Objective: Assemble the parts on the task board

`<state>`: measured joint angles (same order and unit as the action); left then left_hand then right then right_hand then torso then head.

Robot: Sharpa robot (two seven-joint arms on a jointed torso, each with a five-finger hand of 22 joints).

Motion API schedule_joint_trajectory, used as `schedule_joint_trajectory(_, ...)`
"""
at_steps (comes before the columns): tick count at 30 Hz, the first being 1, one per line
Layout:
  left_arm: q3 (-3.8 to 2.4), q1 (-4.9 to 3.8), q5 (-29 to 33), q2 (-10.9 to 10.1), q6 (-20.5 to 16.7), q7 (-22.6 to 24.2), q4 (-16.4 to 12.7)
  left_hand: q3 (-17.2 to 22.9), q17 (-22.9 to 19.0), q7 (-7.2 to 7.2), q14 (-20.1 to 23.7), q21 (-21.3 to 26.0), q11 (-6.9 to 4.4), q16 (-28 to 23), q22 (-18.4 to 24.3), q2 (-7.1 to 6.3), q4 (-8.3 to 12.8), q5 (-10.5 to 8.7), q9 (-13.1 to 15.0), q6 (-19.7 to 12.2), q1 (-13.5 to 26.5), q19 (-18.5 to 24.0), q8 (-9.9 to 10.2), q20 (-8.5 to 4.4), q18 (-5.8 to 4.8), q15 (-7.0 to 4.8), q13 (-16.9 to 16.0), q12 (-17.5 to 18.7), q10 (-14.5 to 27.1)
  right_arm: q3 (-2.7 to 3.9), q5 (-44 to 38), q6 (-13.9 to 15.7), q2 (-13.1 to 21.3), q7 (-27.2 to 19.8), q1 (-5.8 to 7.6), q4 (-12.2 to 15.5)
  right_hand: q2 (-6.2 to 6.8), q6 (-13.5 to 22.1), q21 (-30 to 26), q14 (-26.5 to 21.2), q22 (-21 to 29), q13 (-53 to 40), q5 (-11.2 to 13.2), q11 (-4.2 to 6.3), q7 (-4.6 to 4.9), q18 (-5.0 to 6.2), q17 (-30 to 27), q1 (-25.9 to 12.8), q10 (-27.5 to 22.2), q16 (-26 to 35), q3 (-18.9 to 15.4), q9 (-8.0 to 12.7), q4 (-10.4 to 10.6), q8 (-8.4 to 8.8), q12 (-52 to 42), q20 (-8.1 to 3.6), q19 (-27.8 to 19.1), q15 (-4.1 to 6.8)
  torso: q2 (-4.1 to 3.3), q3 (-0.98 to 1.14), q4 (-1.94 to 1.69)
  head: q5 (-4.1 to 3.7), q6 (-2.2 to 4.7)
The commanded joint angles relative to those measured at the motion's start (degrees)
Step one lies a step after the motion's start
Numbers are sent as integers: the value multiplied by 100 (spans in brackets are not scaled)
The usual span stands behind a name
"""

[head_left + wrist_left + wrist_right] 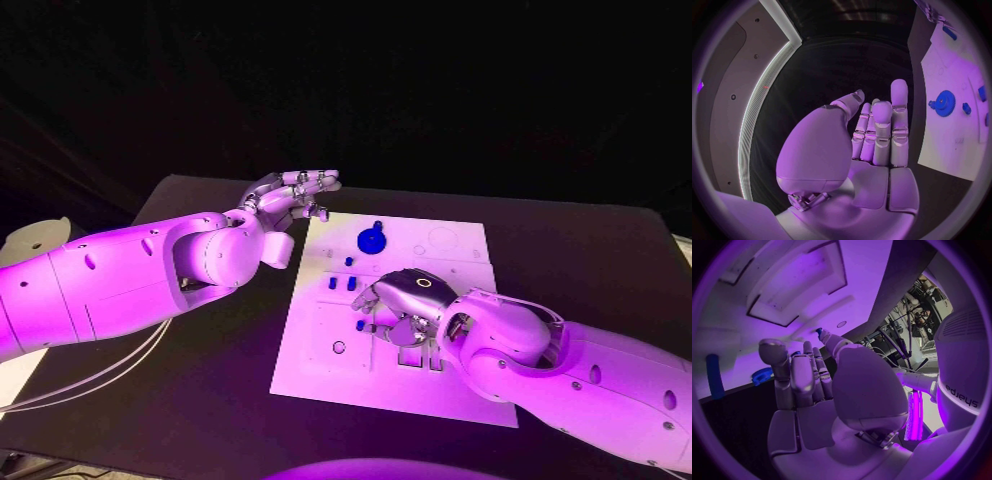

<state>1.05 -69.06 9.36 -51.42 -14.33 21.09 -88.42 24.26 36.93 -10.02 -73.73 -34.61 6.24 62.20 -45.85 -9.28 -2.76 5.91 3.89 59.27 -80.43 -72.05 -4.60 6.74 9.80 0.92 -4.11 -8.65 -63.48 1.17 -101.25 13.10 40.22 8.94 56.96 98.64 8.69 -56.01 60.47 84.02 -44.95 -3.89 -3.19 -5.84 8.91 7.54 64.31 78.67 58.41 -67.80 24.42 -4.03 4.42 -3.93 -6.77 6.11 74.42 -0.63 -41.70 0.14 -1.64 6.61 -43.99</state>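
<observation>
- Head view: nearest the camera, the right arm [577, 370] comes in from the lower right, and the right robot hand [404, 305] is down over the middle of the board [325, 350], palm down, fingers curled toward the surface. I cannot tell whether it holds a part.
- The board lies flat in the middle of the table [188, 400]. A blue gear [371, 240] sits near the board's far edge; small blue pegs [338, 284] lie just left of the right robot hand.
- The left robot hand [293, 195] hangs off the board's far left corner, over the table, fingers apart and holding nothing.
- Left wrist view: the left robot hand [873, 140] is upright with fingers straight, side by side, thumb held off; nothing is in it. The board [948, 135] is beside it with the gear [944, 103] and pegs [967, 108] on it.
- Right wrist view: the right robot hand [814, 385] reaches toward the board [786, 290]; one fingertip touches a small blue part [819, 331]. A blue peg [714, 376] and the gear [762, 375] lie beyond the fingers.
</observation>
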Motion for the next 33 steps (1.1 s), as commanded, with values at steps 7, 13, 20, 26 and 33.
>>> schedule_joint_trajectory(7, 0, -3, -27, -16, 119, 7, 1, 6, -13, -27, 42, 30, 4, 34, 8, 55, 27, 35, -7, -22, -21, 12, 8, -18, 61, 13, 9, -36, 61, 81, 478, 169, 791, 165, 349, 437, 14, -173, 77, 127, -142, 13, -6, 48, -36, 56, 34, 20, 177, -73, -83, -6, 13, -12, -138, -24, 140, 53, 9, -10, 23, -82, 79)
schedule_joint_trajectory(13, 5, -2, -27, -12, 159, 15, -6, 10, -11, -26, 42, 32, 4, 37, 8, 60, 29, 36, -6, -20, -22, 12, 6, -17, 61, 14, 9, -41, 64, 98, 354, -227, 1139, 533, 588, 414, 260, 481, -57, 112, 10, 34, 30, 146, -196, 80, -117, 13, -398, 46, -661, 45, 56, 50, 154, -151, 123, 251, 22, -20, 45, -151, 124)
schedule_joint_trajectory(20, 15, 0, -65, -6, 186, 16, -6, 9, -16, -26, 44, 33, 4, 37, 9, 61, 28, 35, -6, -18, -19, 12, 4, -17, 60, 14, 9, -45, 62, 102, 94, -582, 1348, 730, 675, 330, 114, 299, -68, 183, -19, 12, 35, 227, -263, 55, -121, 317, -362, 24, -1255, 4, 255, -16, 136, -251, 235, 316, 18, -15, 42, -196, 151)
schedule_joint_trajectory(26, 18, 4, -77, 3, 194, 15, 5, 9, -16, -26, 44, 33, 4, 37, 9, 61, 28, 35, -6, -18, -19, 12, 4, -17, 60, 14, 9, -45, 62, 101, -38, -679, 1362, 750, 682, 290, 13, 104, -75, 193, -22, 4, 33, 241, -294, 48, -150, 407, -154, 38, -1280, -6, 319, -50, 44, -250, 271, 310, 24, -19, 47, -209, 167)
schedule_joint_trajectory(33, 19, 8, -80, 17, 207, 8, 10, 9, -16, -26, 44, 33, 4, 37, 9, 61, 28, 35, -6, -18, -19, 12, 4, -17, 60, 14, 9, -45, 62, 93, -80, -745, 1238, 668, 663, 219, -113, -146, -58, 192, -55, 9, 28, 243, -288, 30, -207, 459, 160, 71, -1213, -11, 397, -83, -74, -199, 318, 234, 17, -18, 34, -231, 180)
